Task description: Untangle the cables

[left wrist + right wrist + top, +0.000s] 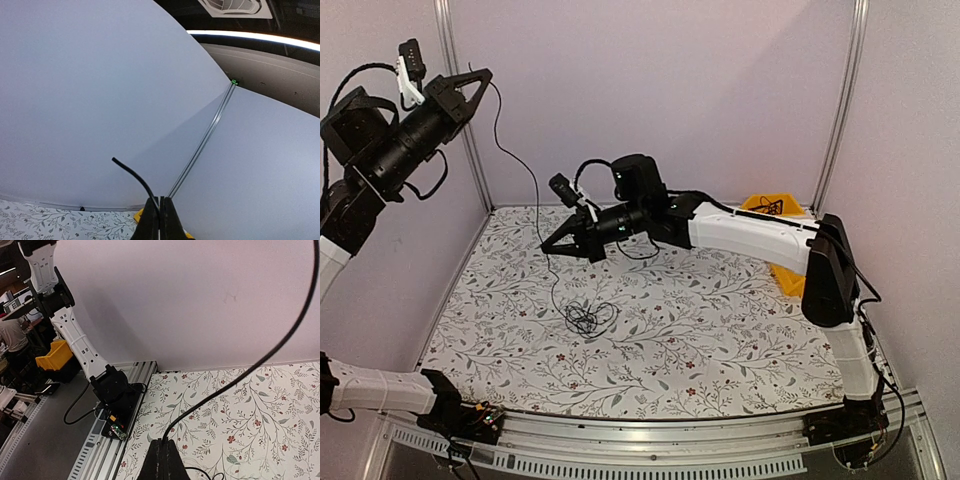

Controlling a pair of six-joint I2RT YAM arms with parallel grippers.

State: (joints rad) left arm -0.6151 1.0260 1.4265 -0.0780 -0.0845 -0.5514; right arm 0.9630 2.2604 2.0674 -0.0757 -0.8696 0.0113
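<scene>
The left hand (478,82), raised high, was pinched shut on one strand (136,175). Lower, the right hand (550,246) was clamped on that same strand. The other cables (588,316) lay bunched on the bench (720,340) below it, too tangled to count.

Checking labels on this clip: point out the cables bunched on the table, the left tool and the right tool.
cables (588,316): top external view, middle of the looped bunch.
left tool (160,202): left wrist view, between its shut fingertips.
right tool (161,444): right wrist view, between its shut fingertips.
</scene>
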